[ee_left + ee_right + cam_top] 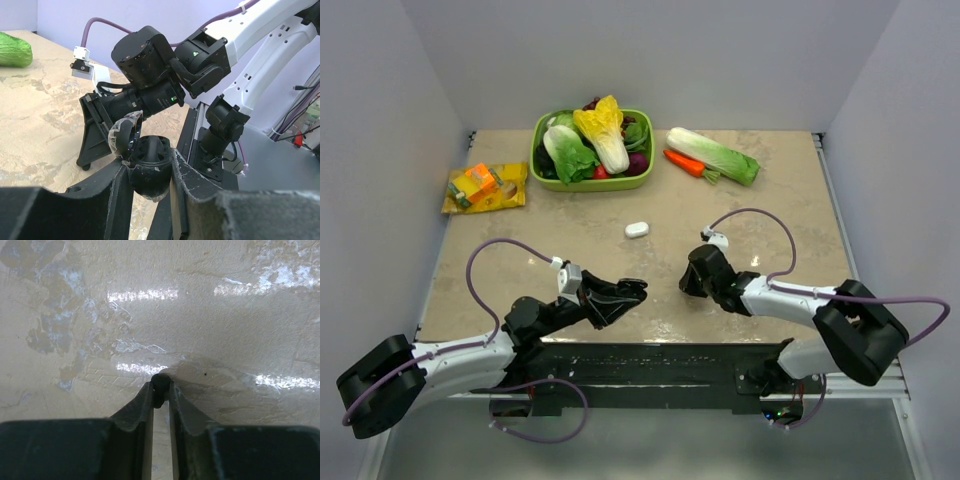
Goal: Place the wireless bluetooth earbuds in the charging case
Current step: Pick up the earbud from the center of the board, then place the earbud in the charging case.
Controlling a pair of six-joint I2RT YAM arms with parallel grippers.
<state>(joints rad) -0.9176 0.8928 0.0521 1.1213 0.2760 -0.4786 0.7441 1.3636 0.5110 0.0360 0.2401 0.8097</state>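
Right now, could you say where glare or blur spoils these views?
Right wrist view: white glare streaks on the glossy beige marbled tabletop. Left wrist view: foreground black end effector fingers blurred, open black charging case sharp. Top view: evenly lit.

Glossy marbled table (210, 310), matt black earbud (159, 383)

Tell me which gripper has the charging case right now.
The left gripper: its jaws clamp the open black charging case. The right gripper pinches only a tiny black earbud.
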